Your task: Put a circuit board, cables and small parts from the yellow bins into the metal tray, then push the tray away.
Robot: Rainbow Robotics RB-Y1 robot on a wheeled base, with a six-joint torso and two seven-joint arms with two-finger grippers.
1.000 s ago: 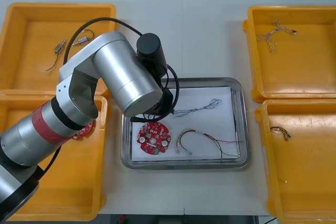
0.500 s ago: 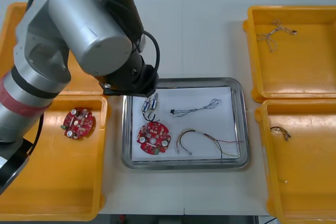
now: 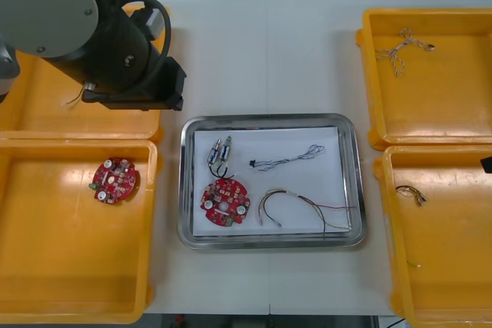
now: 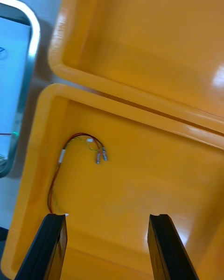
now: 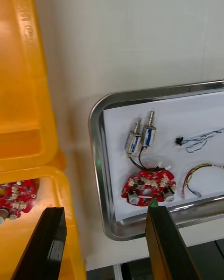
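The metal tray (image 3: 350,182) sits mid-table with a white inside. In it lie a round red circuit board (image 3: 224,202), two small metal parts (image 3: 219,151), a blue and white cable (image 3: 288,159) and a red and yellow cable (image 3: 300,207). My left arm (image 3: 115,44) hangs over the far left bin. Its gripper (image 5: 105,245) is open and holds nothing, up and left of the tray (image 5: 95,135); the metal parts (image 5: 141,137) and board (image 5: 148,186) lie beyond its fingers. My right gripper (image 4: 109,247) is open over the near right bin, short of a red and yellow cable (image 4: 77,158).
Another circuit board (image 3: 114,180) lies in the near left yellow bin (image 3: 77,266). The far right bin (image 3: 446,105) holds a twisted blue and white cable (image 3: 401,48). A red and yellow cable (image 3: 410,193) lies in the near right bin (image 3: 453,266).
My left arm has drawn back from over the tray toward the far left bin, leaving the two small metal parts lying in the tray.
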